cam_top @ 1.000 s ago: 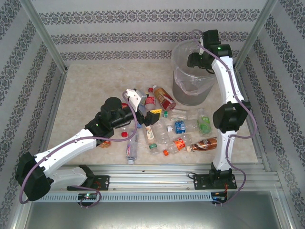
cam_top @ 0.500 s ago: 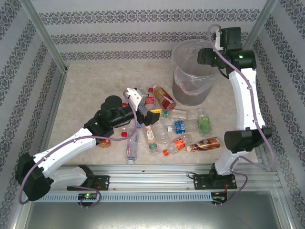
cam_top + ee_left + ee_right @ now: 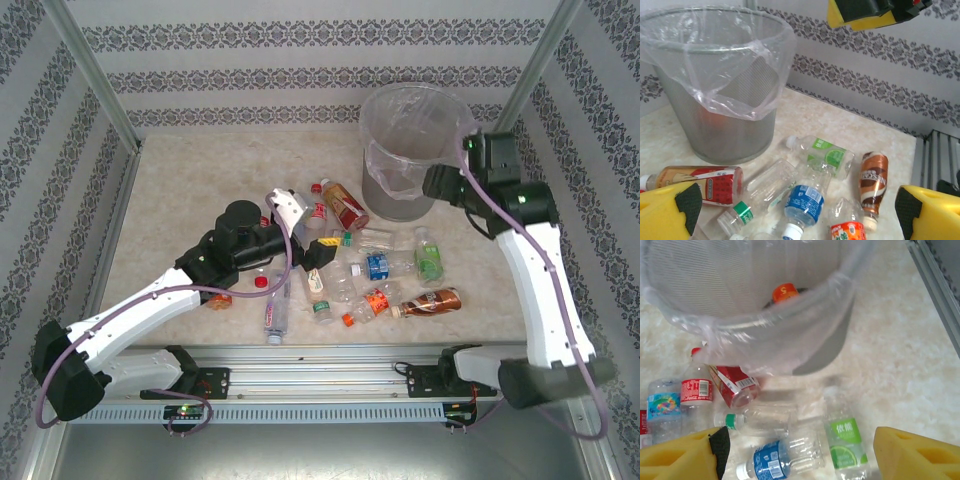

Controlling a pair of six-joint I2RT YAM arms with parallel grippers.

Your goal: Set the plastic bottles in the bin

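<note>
Pale stone-look tabletop (image 3: 180, 190), bottles strewn across it, bin at the back.
Nearest us the plastic bottles (image 3: 376, 266) lie loose on their sides, with the brown bottle (image 3: 432, 299) toward the right of the pile. Our left end effector (image 3: 305, 228) hovers over the left of the pile, released, with nothing between its fingers. Farther back our right end effector (image 3: 800, 450) hangs just beside the bin (image 3: 400, 195), also released and empty. Inside the bin we see an orange cap (image 3: 785, 292).

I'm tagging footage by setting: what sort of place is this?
Probably a robot lab test cell, not a home: aluminium frame posts, wallpaper-patterned panels walling the tabletop, and robot arms bolted to a rail at its near edge.
</note>
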